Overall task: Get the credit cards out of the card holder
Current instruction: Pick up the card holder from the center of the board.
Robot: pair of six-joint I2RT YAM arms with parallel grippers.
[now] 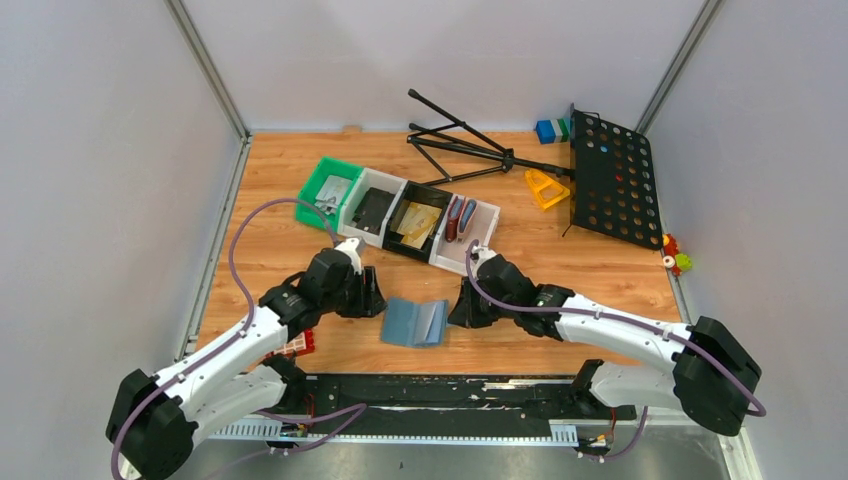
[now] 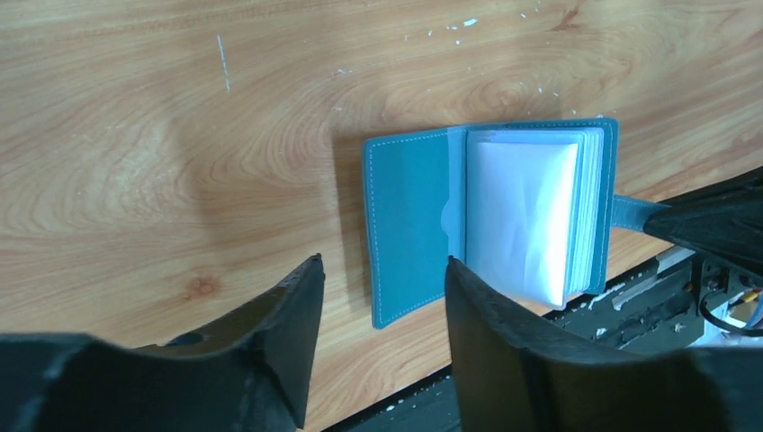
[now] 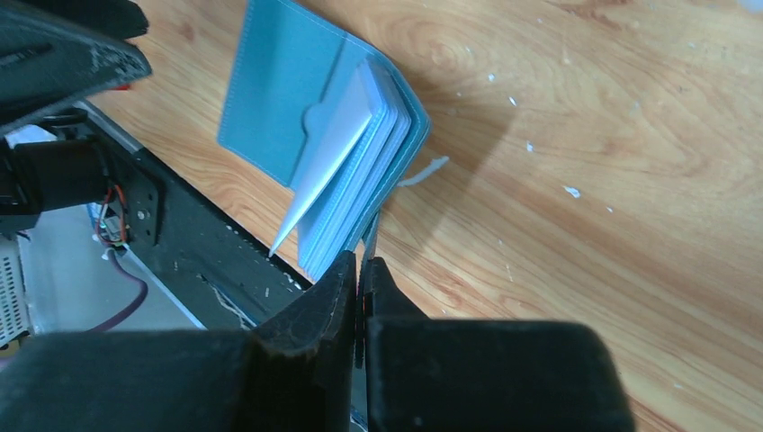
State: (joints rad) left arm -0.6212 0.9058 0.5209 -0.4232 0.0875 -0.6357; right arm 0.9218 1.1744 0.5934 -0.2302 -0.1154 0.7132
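The card holder (image 1: 415, 322), a slate-blue bifold, hangs open above the wooden table between my two grippers. In the left wrist view its lighter blue inside (image 2: 409, 225) faces up, with a stack of clear sleeves (image 2: 526, 211) on its right half. No credit cards show in it. My left gripper (image 1: 372, 297) is open and empty, its jaws (image 2: 382, 270) just off the holder's left edge. My right gripper (image 3: 360, 263) is shut on the holder's thin blue strap (image 3: 371, 232) at its right edge. That strap (image 2: 630, 212) also shows in the left wrist view.
A row of bins stands behind: green (image 1: 330, 190), white, black (image 1: 415, 222) with tan flat pieces, and white (image 1: 465, 222) with a dark red and a bluish-grey wallet. A black tripod (image 1: 460, 150) and perforated board (image 1: 610, 180) lie at the back right. A black rail (image 1: 450, 385) runs along the near edge.
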